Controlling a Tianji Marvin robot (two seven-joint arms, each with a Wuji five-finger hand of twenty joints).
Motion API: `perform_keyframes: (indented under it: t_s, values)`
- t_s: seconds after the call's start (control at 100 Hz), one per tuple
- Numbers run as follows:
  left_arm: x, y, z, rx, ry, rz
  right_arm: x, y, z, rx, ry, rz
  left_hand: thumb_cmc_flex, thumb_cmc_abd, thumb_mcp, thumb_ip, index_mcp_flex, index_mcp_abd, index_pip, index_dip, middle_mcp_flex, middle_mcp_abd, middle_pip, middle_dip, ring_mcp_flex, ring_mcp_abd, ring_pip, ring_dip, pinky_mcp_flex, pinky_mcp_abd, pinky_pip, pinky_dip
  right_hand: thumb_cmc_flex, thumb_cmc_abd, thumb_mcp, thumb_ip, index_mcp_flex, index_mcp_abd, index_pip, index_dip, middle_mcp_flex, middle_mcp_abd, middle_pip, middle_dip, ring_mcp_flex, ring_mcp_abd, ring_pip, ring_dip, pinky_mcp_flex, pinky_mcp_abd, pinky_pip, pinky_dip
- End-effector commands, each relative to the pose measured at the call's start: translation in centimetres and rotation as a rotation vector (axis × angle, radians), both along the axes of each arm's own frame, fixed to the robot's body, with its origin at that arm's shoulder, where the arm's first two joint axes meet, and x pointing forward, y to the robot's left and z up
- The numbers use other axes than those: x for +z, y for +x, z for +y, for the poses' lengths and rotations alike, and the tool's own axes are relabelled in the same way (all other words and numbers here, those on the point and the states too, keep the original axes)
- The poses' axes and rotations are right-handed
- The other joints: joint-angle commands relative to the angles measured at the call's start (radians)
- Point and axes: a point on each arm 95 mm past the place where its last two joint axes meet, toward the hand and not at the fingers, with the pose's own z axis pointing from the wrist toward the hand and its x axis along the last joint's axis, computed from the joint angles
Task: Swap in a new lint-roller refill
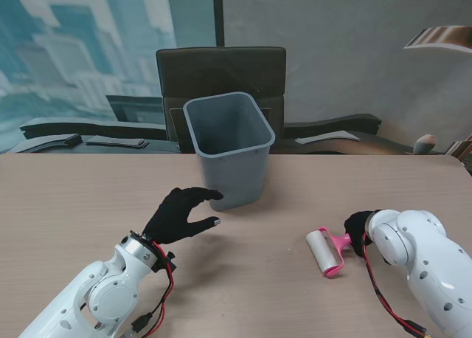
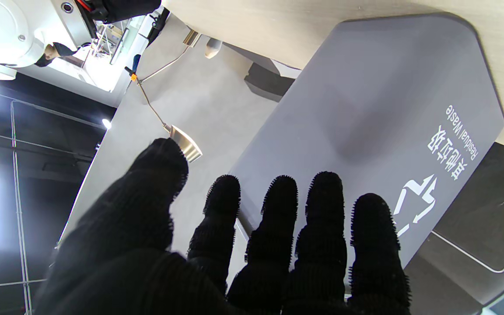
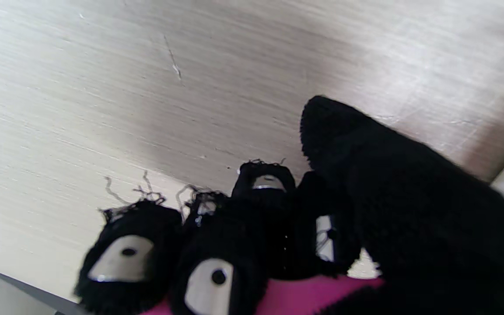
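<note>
near right, right hand (image 1: 359, 231): fingers curled around pink handle (image 1: 340, 242) of lint roller (image 1: 325, 252), which lies on table (image 1: 74, 198)
risk: grip sits at handle end, roller may pivot or slip on lift
centre-left, left hand (image 1: 179, 214): empty, fingers spread, fingertips near grey bin (image 1: 228, 146)
risk: could nudge bin

— What sort of place is this?
— An office or a meeting room, by the look of it. A long wooden table (image 1: 88, 198), a dark office chair (image 1: 221, 72) pushed up behind it.
— Anything else?
— A grey waste bin (image 1: 228, 150) marked "Residual Waste", and a wall picture of towers (image 1: 81, 50).
</note>
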Motion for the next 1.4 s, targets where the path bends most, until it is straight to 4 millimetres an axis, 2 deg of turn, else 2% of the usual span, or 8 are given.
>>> perform_keyframes:
  t_s: [0.0, 0.21, 0.58, 0.75, 0.86, 0.96, 1.39]
  values:
    - [-0.2, 0.0, -0.1, -0.006, 0.006, 0.014, -1.0, -0.9, 0.4, 0.012, -0.004, 0.036, 0.008, 0.047, 0.010, 0.014, 0.009, -0.002, 0.013, 0.016, 0.026, -0.023, 0.011, 0.017, 0.012, -0.021, 0.027, 0.014, -0.003, -0.013, -0.004, 0.010, 0.018, 0.024, 0.037, -0.018, 0.045, -0.002, 0.054, 0.026, 0.169, 0.151, 0.197, 0.089, -0.043, -0.207, 0.174, 0.075, 0.049, -0.025, 0.206, 0.024]
    - [-0.3, 0.0, -0.1, -0.007, 0.006, 0.022, -0.6, -0.6, 3.5, 0.083, 0.060, 0.049, 0.010, 0.047, 0.009, 0.015, 0.011, 0.000, 0.015, 0.018, 0.028, -0.024, 0.012, 0.018, 0.013, -0.020, 0.028, 0.014, -0.002, -0.013, -0.004, 0.010, 0.017, 0.025, 0.036, -0.019, 0.045, -0.002, 0.054, 0.027, 0.169, 0.152, 0.196, 0.090, -0.043, -0.206, 0.175, 0.073, 0.049, -0.024, 0.207, 0.022]
    - [-0.4, 0.0, 0.0, -0.007, 0.007, 0.022, -1.4, -0.3, 11.6, 0.205, 0.246, 0.084, 0.011, 0.051, 0.004, 0.015, 0.012, 0.000, 0.017, 0.019, 0.029, -0.023, 0.013, 0.018, 0.015, -0.021, 0.029, 0.015, -0.001, -0.013, -0.003, 0.010, 0.015, 0.026, 0.028, -0.025, 0.044, -0.001, 0.053, 0.028, 0.169, 0.152, 0.195, 0.092, -0.043, -0.206, 0.175, 0.072, 0.049, -0.025, 0.209, 0.020]
    - [-0.4, 0.0, 0.1, 0.000, 0.015, 0.016, -1.6, -0.4, 13.4, 0.236, 0.304, 0.102, 0.013, 0.051, 0.003, 0.015, 0.014, 0.000, 0.019, 0.020, 0.024, -0.022, 0.011, 0.018, 0.009, -0.021, 0.026, 0.014, -0.004, -0.014, -0.004, 0.010, 0.015, 0.026, 0.027, -0.027, 0.044, -0.001, 0.053, 0.028, 0.169, 0.152, 0.195, 0.092, -0.043, -0.206, 0.176, 0.071, 0.049, -0.026, 0.209, 0.020]
    - [-0.4, 0.0, 0.2, 0.005, 0.018, 0.013, -1.6, -0.3, 13.2, 0.225, 0.300, 0.094, 0.015, 0.051, 0.003, 0.016, 0.014, 0.002, 0.020, 0.021, 0.024, -0.021, 0.012, 0.018, 0.009, -0.020, 0.028, 0.014, -0.004, -0.014, -0.003, 0.011, 0.014, 0.024, 0.028, -0.027, 0.044, -0.001, 0.053, 0.028, 0.169, 0.152, 0.195, 0.092, -0.043, -0.206, 0.176, 0.071, 0.049, -0.026, 0.209, 0.020]
    - [-0.4, 0.0, 0.3, 0.009, 0.019, 0.014, -1.4, -0.3, 12.2, 0.204, 0.279, 0.081, 0.016, 0.051, 0.003, 0.016, 0.014, 0.002, 0.022, 0.022, 0.025, -0.021, 0.013, 0.019, 0.009, -0.021, 0.028, 0.014, -0.005, -0.013, -0.002, 0.011, 0.014, 0.024, 0.028, -0.028, 0.044, -0.001, 0.053, 0.029, 0.169, 0.152, 0.195, 0.092, -0.043, -0.206, 0.176, 0.071, 0.049, -0.026, 0.209, 0.020]
    - [-0.5, 0.1, 0.3, 0.014, 0.021, 0.012, -1.0, 0.2, 4.3, 0.051, 0.053, -0.007, 0.017, 0.052, 0.005, 0.018, 0.018, 0.003, 0.036, 0.028, 0.027, -0.022, 0.018, 0.020, 0.010, -0.020, 0.031, 0.014, -0.005, -0.013, 0.000, 0.011, 0.015, 0.023, 0.026, -0.031, 0.043, 0.000, 0.052, 0.029, 0.165, 0.155, 0.192, 0.092, -0.043, -0.201, 0.176, 0.070, 0.049, -0.026, 0.210, 0.019]
